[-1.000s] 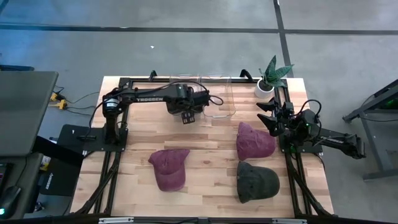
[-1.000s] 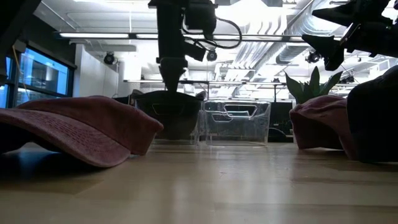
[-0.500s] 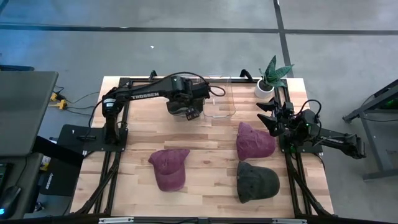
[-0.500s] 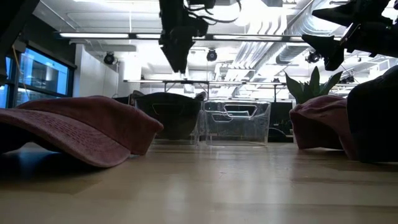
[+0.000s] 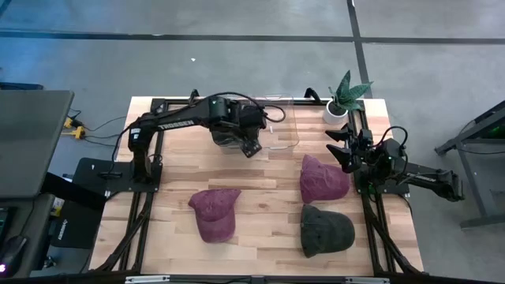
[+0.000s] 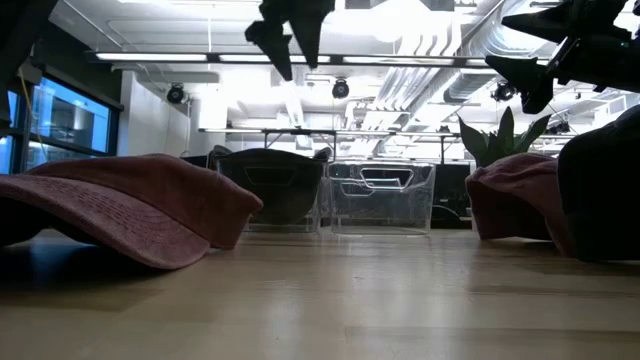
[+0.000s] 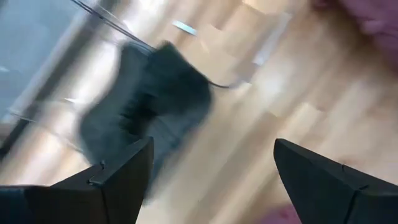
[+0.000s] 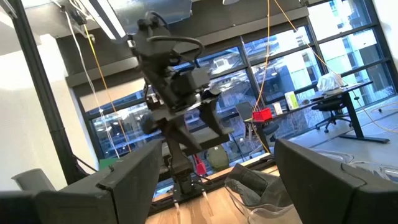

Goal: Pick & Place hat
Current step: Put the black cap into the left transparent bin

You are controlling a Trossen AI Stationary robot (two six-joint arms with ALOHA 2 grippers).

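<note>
My left gripper (image 5: 251, 147) hangs open and empty above the near edge of a clear bin (image 5: 278, 140) at the table's far middle; it shows high up in the low view (image 6: 290, 35). A dark hat (image 7: 152, 93) lies inside the bin's left part (image 6: 270, 188). A maroon hat (image 5: 215, 211) lies on the table near the middle. A second maroon hat (image 5: 322, 179) and a dark green hat (image 5: 325, 229) lie on the right. My right gripper (image 5: 341, 150) waits open, raised at the table's right edge.
A potted plant (image 5: 345, 99) stands at the far right corner. The bin's right part (image 6: 380, 195) holds nothing. Bare wood lies between the bin and the hats (image 5: 268, 177) and along the near edge.
My left gripper has risen from just above the bin with the dark hat, gone a little toward the table's right edge and tipped. The dark hat has stayed in the bin.
</note>
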